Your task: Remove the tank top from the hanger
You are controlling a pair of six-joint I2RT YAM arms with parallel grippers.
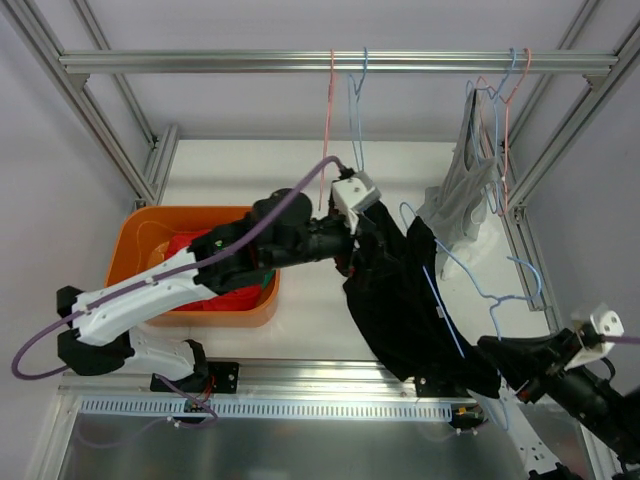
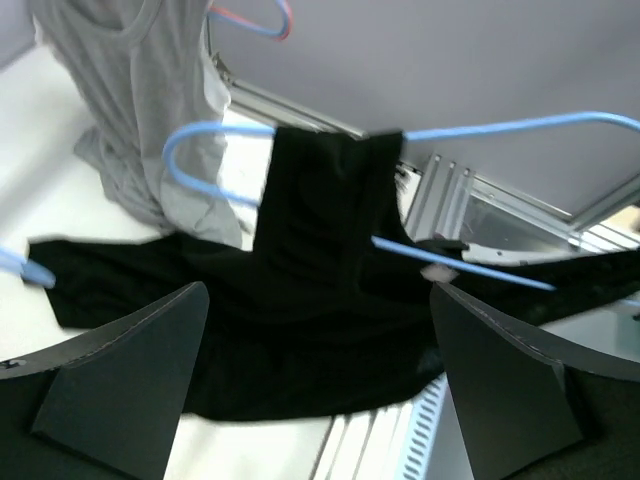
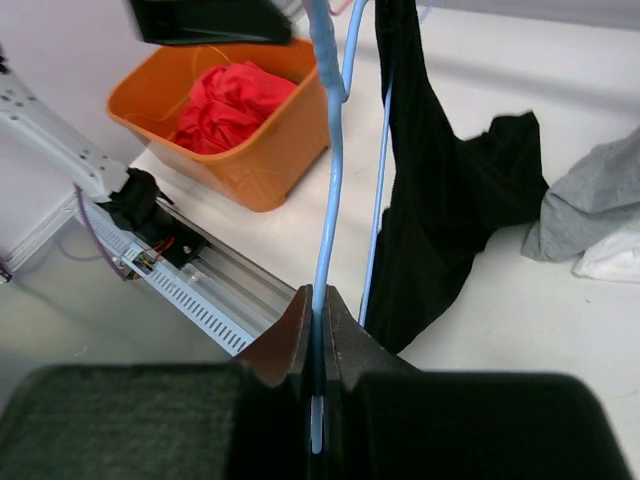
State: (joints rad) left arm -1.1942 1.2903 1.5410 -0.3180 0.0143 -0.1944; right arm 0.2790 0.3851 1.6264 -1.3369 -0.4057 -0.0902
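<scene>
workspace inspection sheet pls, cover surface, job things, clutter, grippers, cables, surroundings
surface: white table, tank top hanging above it
job's things: black tank top hangs by a strap on the blue hanger
clutter: orange bin with red cloth; grey top and spare hangers on the rail
grippers: left gripper open, facing the tank top; right gripper shut on the hanger wire
cables: purple cable along the left arm
surroundings: aluminium frame, plain walls
</scene>
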